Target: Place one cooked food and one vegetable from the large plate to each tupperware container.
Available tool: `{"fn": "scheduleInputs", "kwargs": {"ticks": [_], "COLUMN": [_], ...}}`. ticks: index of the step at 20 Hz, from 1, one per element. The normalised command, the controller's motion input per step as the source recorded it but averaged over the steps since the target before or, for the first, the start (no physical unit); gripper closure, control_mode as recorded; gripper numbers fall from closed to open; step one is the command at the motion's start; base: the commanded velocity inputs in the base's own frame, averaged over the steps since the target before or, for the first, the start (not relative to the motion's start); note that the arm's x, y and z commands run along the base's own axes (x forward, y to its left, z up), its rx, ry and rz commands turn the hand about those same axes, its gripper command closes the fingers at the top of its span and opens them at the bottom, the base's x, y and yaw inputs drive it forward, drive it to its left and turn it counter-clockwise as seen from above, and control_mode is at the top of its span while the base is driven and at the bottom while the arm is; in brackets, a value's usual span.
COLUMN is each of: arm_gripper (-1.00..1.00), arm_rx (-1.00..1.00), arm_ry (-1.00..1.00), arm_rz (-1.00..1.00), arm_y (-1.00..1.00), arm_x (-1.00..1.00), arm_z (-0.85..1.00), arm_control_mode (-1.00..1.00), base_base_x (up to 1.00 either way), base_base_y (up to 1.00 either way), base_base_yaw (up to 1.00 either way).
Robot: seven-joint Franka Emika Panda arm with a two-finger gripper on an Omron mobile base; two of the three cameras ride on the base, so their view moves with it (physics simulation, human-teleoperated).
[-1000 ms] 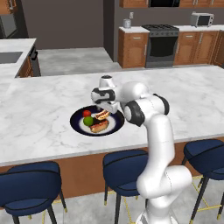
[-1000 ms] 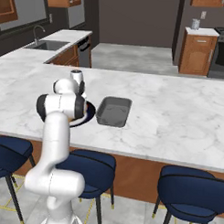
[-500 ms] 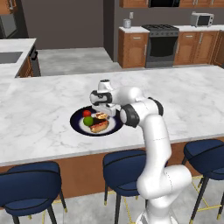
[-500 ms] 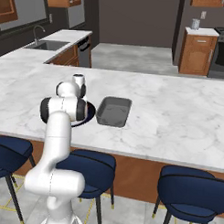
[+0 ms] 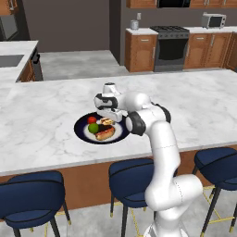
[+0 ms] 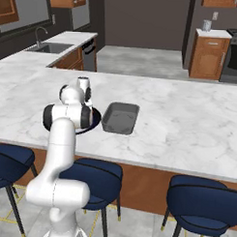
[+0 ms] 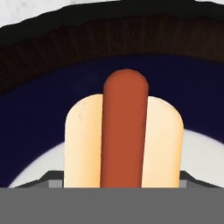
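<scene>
Jaws sit low on either side of a hot dog (image 7: 124, 135), its pale bun flanking a red-brown sausage; whether they press the bun or stand just off it cannot be told. In the hand view the two dark finger tips (image 7: 51, 178) barely show beside the bun. The gripper (image 5: 108, 118) hangs over the large plate (image 5: 82, 133), a round dark navy plate with a paler ring inside.

From the left base view, the plate also carries a red tomato (image 5: 91, 120) and a green round vegetable (image 5: 93, 127) on the side away from the arm, with a second hot dog (image 5: 105, 134) at the near edge. The plate rests on a white marble island counter (image 5: 41, 115), close to the counter's front edge.

The right base view adds a grey tupperware container (image 6: 120, 117), just beside the plate on the arm's right, with bare marble stretching well beyond it. In that view the arm's own body hides most of the plate.

Blue bar stools (image 5: 30, 196) line the front of the counter below the plate. Behind the counter lies open grey floor, then wooden cabinets with a black stove (image 5: 171, 47) and a microwave (image 5: 213, 20). Far left of the plate, a sink (image 6: 51, 47) sits in a side counter.
</scene>
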Motion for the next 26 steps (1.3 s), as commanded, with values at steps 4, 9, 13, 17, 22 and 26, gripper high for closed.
{"fn": "scheduleInputs", "kwargs": {"ticks": [4, 9, 13, 17, 22, 26], "arm_gripper": [1.00, 1.00, 1.00, 1.00, 1.00, 1.00], "arm_rx": [0.00, 0.00, 0.00, 0.03, 0.00, 0.01], "arm_ry": [0.00, 0.00, -0.11, -0.12, -0.17, -0.30], "arm_rz": [0.00, 0.00, 0.10, 0.17, 0.33, 0.57], "arm_y": [0.00, -0.18, -0.47, -0.51, -0.78, -0.99], "arm_x": [0.00, -0.35, -0.52, -0.79, -0.31, -0.08], "arm_z": [0.00, 0.00, 0.48, 0.98, 0.78, 0.52], "arm_control_mode": [-1.00, -1.00, -1.00, -1.00, -1.00, -1.00], "base_base_x": [0.00, 0.00, 0.00, 0.00, 0.00, 0.00], "base_base_y": [0.00, 0.00, 0.00, 0.00, 0.00, 0.00], "base_base_yaw": [0.00, 0.00, 0.00, 0.00, 0.00, 0.00]}}
